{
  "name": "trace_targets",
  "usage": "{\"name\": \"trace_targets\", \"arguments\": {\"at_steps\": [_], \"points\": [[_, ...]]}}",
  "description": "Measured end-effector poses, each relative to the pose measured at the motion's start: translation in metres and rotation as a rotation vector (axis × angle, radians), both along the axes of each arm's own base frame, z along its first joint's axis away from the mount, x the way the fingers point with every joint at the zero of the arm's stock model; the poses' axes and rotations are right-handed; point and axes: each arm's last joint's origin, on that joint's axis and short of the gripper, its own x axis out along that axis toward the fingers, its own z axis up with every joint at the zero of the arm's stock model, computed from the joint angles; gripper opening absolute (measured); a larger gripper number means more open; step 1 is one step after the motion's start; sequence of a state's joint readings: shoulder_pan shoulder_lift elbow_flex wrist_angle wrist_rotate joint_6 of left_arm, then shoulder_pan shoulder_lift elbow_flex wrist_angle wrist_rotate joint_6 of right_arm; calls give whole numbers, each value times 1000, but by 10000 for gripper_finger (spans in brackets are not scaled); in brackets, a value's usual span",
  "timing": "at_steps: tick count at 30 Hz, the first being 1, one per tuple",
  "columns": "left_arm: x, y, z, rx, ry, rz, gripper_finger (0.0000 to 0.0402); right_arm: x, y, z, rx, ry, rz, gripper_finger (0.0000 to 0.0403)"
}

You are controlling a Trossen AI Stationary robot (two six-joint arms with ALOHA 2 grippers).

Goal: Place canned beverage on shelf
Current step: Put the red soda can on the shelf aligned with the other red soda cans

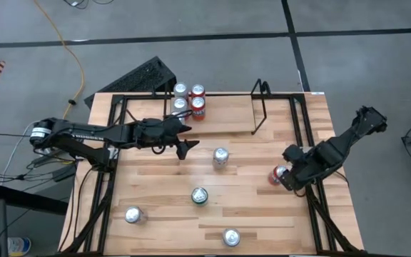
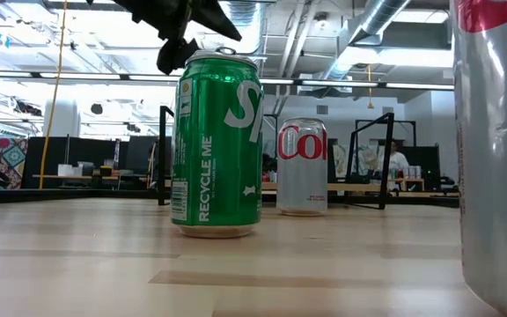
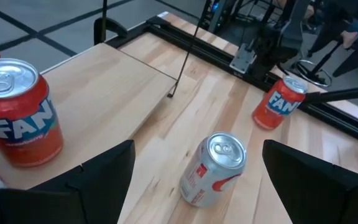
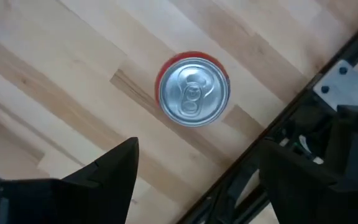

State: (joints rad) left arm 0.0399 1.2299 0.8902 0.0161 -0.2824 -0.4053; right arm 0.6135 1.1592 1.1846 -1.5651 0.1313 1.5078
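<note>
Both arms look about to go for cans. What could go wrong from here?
1. The right gripper hangs open over the orange can, which stands close to the black frame rail; a finger may strike the rail on the way down.
2. The left gripper is open near the silver can, with five cans already crowded at the shelf's left end; placing another there may knock them.

Even overhead light lit the table (image 1: 163,200), with soft shadows under the arms. In the low view, bright ceiling strips glared upper left; the nearest can (image 2: 498,150) was blurred.
</note>
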Motion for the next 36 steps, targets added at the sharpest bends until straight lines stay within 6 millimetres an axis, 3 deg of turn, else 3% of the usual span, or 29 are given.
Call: {"name": "trace_targets", "arguments": {"at_steps": [8,19,25,36], "points": [[7,-1,-6,-41,-4,-25,336,3,3,-27,8,16,-37,329],[8,-1,-5,-54,-20,-21,336,7,-2,-59,-2,38,-43,332],[8,-1,-4,-58,-28,-20,336,21,-3,-67,35,-56,37,331],[8,-1,-4,-64,-31,-14,336,28,-15,-79,18,-55,91,331]]}}
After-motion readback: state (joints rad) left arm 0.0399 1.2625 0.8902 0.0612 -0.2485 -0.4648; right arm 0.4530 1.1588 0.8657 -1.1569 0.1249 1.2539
